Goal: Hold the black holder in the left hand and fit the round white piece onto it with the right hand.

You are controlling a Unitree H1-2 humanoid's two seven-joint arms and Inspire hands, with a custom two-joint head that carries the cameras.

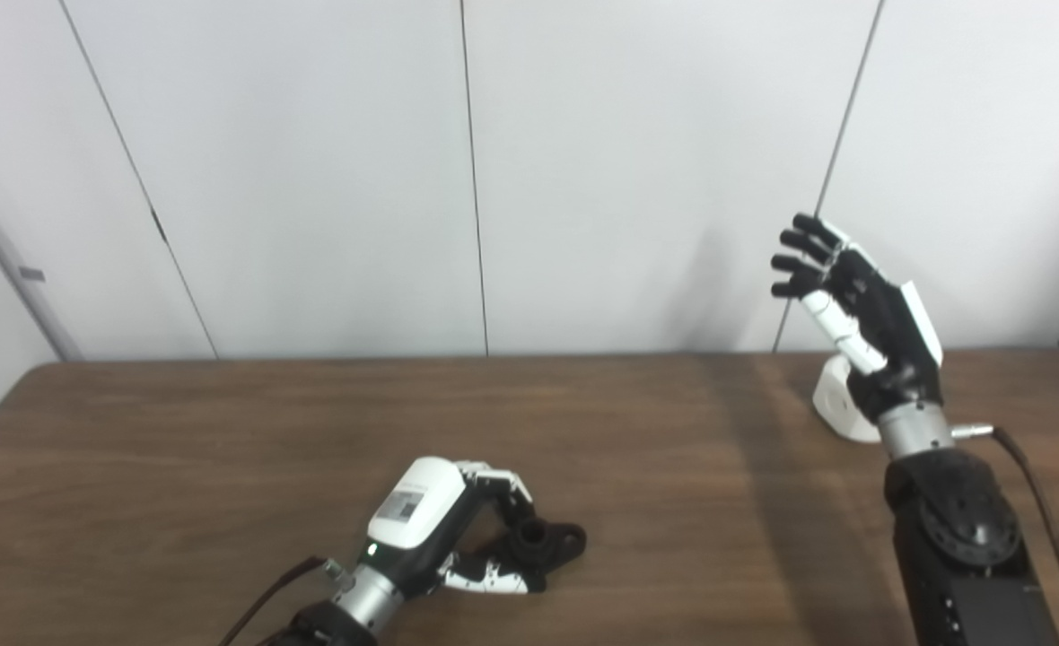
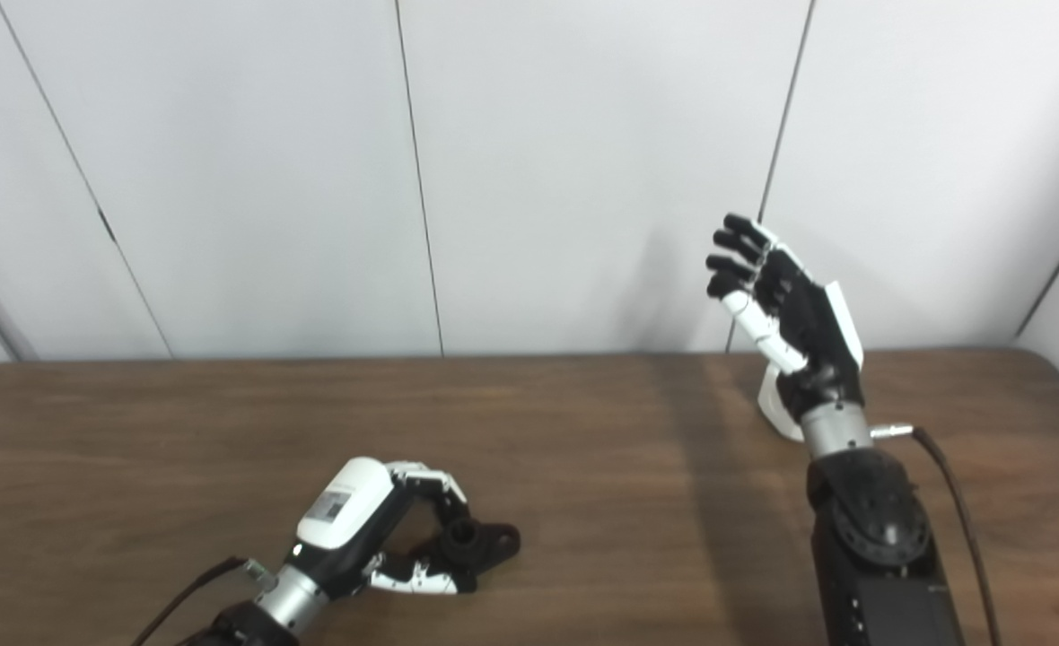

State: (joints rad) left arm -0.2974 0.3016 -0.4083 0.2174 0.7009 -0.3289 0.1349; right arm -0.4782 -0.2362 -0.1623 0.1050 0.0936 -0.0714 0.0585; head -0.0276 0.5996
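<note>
Brown wood-grain table [image 1: 224, 449] stands against a pale panelled wall [image 1: 314, 179]. Near the front edge, left of centre, the left hand [image 1: 444, 529] lies low on the table with its fingers and thumb curled around a black holder [image 1: 543, 541], which rests on the tabletop. Well apart, toward the far right, the right hand [image 1: 853, 305] is raised above the table, fingers spread and holding nothing. A round white piece [image 1: 839, 399] sits on the table just behind that wrist, partly hidden by it.
</note>
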